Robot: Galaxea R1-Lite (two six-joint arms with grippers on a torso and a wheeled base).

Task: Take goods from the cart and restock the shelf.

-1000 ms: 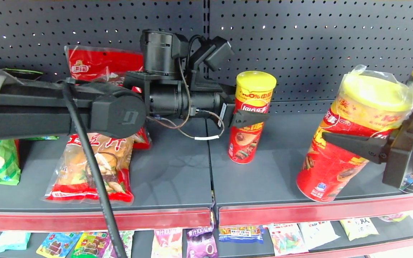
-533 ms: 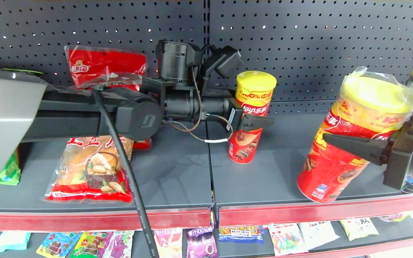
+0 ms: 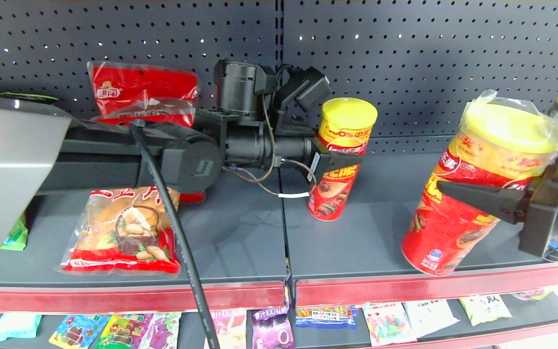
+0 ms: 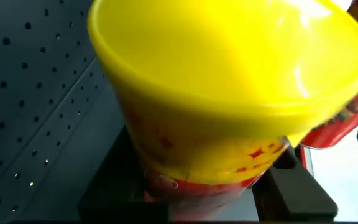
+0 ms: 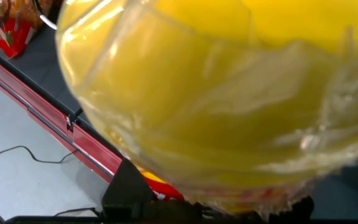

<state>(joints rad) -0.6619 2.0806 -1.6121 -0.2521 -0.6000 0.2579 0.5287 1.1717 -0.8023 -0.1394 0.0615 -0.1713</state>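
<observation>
A slim red chip can with a yellow lid (image 3: 344,121) stands on the grey shelf (image 3: 240,242) near its middle, leaning slightly right. My left gripper (image 3: 341,160) is half open around its waist; the left wrist view looks down on the lid (image 4: 229,74) between the dark fingers (image 4: 114,183). A larger red can, yellow-lidded and wrapped in clear plastic (image 3: 472,165), hangs tilted over the shelf's front right. My right gripper (image 3: 497,194) is shut on it. In the right wrist view the wrapped lid (image 5: 229,93) sits close above a finger (image 5: 129,193).
A peanut snack bag (image 3: 124,232) lies at front left, a red bag (image 3: 143,92) leans on the pegboard behind, and a green bag (image 3: 15,235) is at far left. The shelf's red front lip (image 3: 129,295) runs across. Small packets (image 3: 269,329) fill the lower shelf.
My left arm has moved to the right and slightly down around the slim can, whose top now leans right. The right arm and its can stayed put.
</observation>
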